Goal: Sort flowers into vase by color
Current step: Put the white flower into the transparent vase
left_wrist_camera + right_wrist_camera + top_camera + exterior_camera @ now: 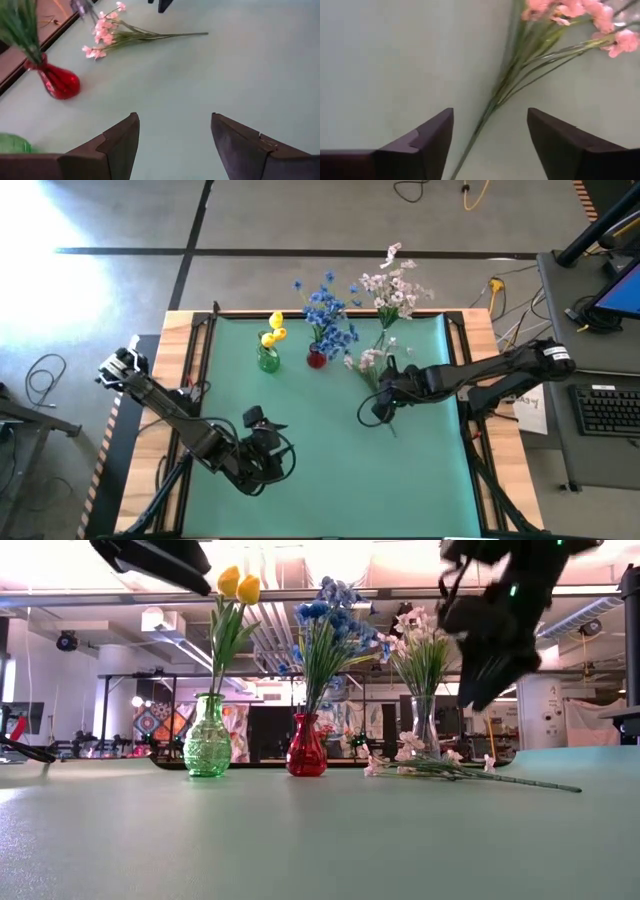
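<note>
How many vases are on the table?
3. The green glass vase with yellow flowers stands at the left end of the row, the red glass vase with blue flowers in the middle, and the clear glass vase with pink-white sprays on the right.

Three vases stand in a row, the middle vase (317,358) between its neighbours. A loose flower spray (372,370) lies on the table mat (330,470) right of it, beside the clear vase (382,340).

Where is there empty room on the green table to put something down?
The near half of the green mat is bare, in front of the left gripper. It is crowded along the far edge: green vase, red vase, clear vase, and the pink spray lying under the right gripper.
</note>
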Robot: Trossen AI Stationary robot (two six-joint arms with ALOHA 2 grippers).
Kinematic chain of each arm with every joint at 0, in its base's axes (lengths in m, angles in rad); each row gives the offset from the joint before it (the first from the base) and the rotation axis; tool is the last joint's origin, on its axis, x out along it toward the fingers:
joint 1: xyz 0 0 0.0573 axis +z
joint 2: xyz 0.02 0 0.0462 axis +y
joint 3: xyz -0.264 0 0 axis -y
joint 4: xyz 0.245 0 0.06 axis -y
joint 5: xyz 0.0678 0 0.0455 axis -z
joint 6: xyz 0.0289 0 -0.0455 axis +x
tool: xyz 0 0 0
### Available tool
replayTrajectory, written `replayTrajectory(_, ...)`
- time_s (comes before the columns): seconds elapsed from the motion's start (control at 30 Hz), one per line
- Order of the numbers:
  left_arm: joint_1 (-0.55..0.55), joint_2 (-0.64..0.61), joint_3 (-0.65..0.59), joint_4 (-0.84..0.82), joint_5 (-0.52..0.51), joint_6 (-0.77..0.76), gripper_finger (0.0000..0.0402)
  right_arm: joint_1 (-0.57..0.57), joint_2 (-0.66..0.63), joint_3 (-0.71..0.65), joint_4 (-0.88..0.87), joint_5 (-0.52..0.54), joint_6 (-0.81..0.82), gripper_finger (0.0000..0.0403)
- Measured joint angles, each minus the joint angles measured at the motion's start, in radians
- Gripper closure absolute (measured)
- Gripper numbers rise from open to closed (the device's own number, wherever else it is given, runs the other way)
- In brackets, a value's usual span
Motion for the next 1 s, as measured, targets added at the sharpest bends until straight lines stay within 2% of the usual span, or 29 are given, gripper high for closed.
replayTrajectory(0.23,0.000,0.000,-0.025,0.007,-0.058,-0.064,0.0171,-0.085,0.028,-0.189,0.343,0.013,0.021,0.0120)
replayTrajectory(0.37,0.000,0.000,-0.025,0.008,-0.085,-0.072,0.0171,-0.108,0.079,-0.235,0.439,0.013,0.013,0.0125)
replayTrajectory(0.5,0.002,0.000,-0.025,0.009,-0.106,-0.072,0.0171,-0.109,0.150,-0.237,0.446,0.014,0.010,0.0140)
replayTrajectory(0.73,0.002,0.000,-0.025,0.009,-0.112,-0.072,0.0171,-0.086,0.219,-0.223,0.448,-0.013,0.008,0.0204)
replayTrajectory(1.0,0.002,0.000,-0.025,0.007,-0.122,-0.068,0.0171,0.009,0.156,-0.225,0.318,-0.086,0.040,0.0302)
